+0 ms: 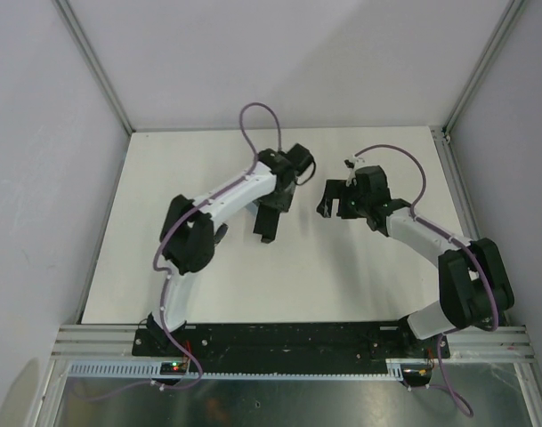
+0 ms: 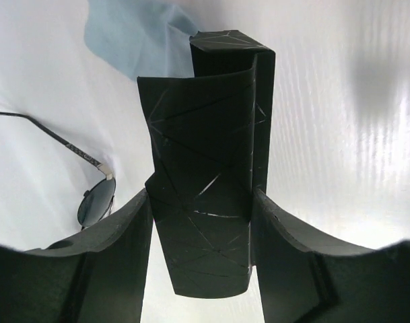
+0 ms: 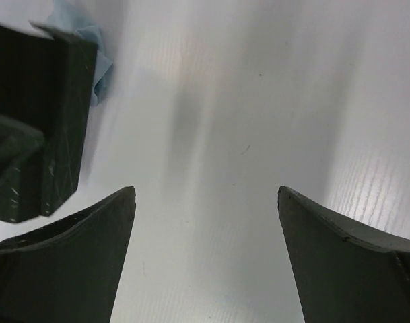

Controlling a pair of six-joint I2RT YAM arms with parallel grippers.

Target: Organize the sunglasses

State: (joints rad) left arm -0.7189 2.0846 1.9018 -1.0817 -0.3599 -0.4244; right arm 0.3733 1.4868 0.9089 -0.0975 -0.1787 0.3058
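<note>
From the top view, the left claw (image 1: 272, 206) is clenched around a black case (image 1: 266, 229) over the middle of the white table (image 1: 342, 285). The right claw (image 1: 328, 200) hangs just beside it, spread wide with nothing in it. The sunglasses show only in part here; the left arm probably hides the rest.

In the left wrist view, the case stands pinched between the two fingers (image 2: 110, 259), its loose flap curling toward the camera. The sunglasses (image 2: 97, 202) lie on the table just left of the near finger, with one thin temple arm running off to the left. A blue cloth (image 2: 134, 33) lies beyond the case. Whether the far end of the case touches the table I cannot tell.

- The case may slide or twist, since the grip seems to bear on smooth sides and a springy flap.
- If the left claw swings or drops leftward, it may catch the temple arm and drag or bend the glasses.

In the right wrist view, the released claw is over bare table, with the case and cloth at its left edge (close enough, I judge, for a careless sideways move to knock the case).

Count: one pair of sunglasses, one case, one cloth, two claws.
</note>
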